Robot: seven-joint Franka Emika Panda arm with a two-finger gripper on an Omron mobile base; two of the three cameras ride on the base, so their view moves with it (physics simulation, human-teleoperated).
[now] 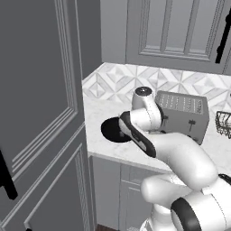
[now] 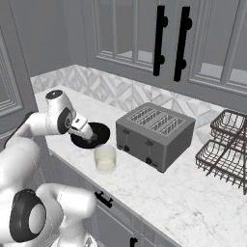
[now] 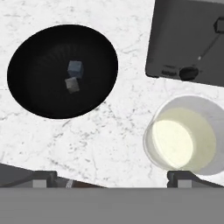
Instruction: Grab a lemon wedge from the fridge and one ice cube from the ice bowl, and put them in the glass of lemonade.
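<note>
Hovering above the marble table (image 3: 87,144) with the end effector (image 3: 111,177) spread wide and empty — fingertips (image 3: 43,177) pointing down at a slant, a stance that suits a drop onto something small. Ice bowl (image 3: 26,83) set on the table just beside the glass of lemonade (image 3: 183,135), apart from it by a strip of marble, presumably so the carry from one to the other stays short. Two ice cubes (image 3: 75,68) lying near the bowl's middle, touching or nearly so — hard to tell which. Toaster (image 3: 188,39) standing behind the glass, close to its rim. In the hand view, cubes up and to the left of the end effector, glass to the right by one fingertip. No lemon visible in the glass from here. Probably a shift over the bowl and a descent needed next.
</note>
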